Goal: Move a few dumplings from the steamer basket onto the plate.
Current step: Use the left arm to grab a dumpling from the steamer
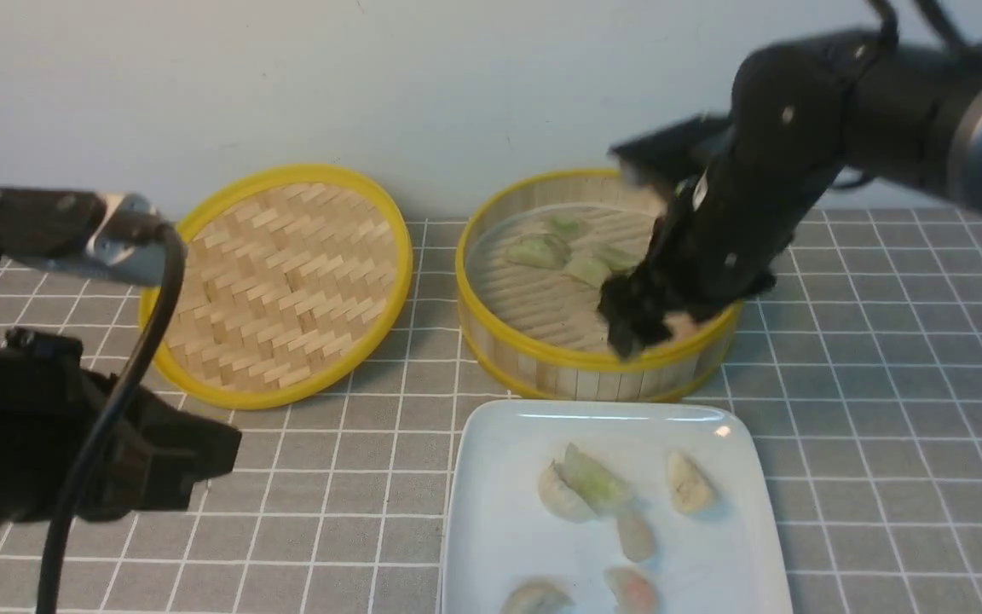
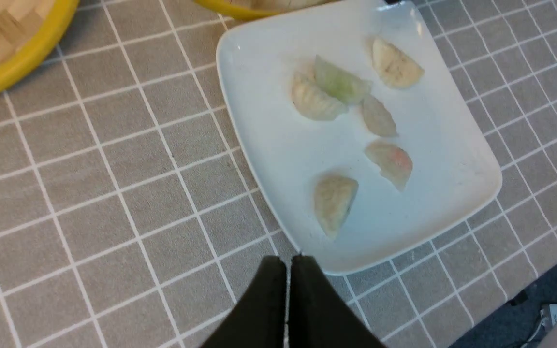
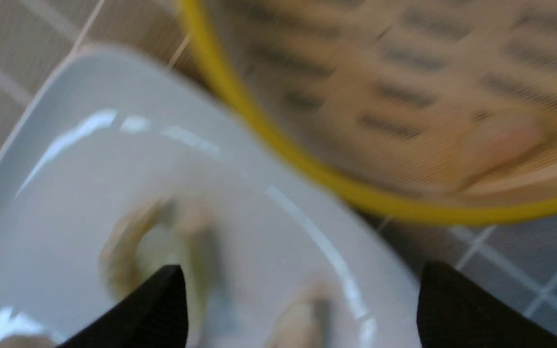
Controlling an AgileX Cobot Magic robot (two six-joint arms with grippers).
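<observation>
The steamer basket (image 1: 542, 354) stands mid-table with several pale green dumplings (image 1: 542, 251) at its back. The right wrist view, blurred, shows a pinkish dumpling (image 3: 496, 140) on the basket floor. The white plate (image 1: 491, 495) lies in front of the basket and holds several dumplings (image 1: 593, 486), which also show in the left wrist view (image 2: 339, 84). My right gripper (image 1: 632, 324) hangs over the basket's front right part; in its wrist view it (image 3: 302, 267) is wide open and empty. My left gripper (image 2: 288, 261) is shut and empty, above the cloth well left of the plate.
The flat woven lid (image 1: 278, 281) with a yellow rim lies left of the basket. A grey checked cloth (image 1: 883, 384) covers the table. A wall stands close behind the basket and the lid. The left arm's cable (image 1: 116, 409) hangs at the front left.
</observation>
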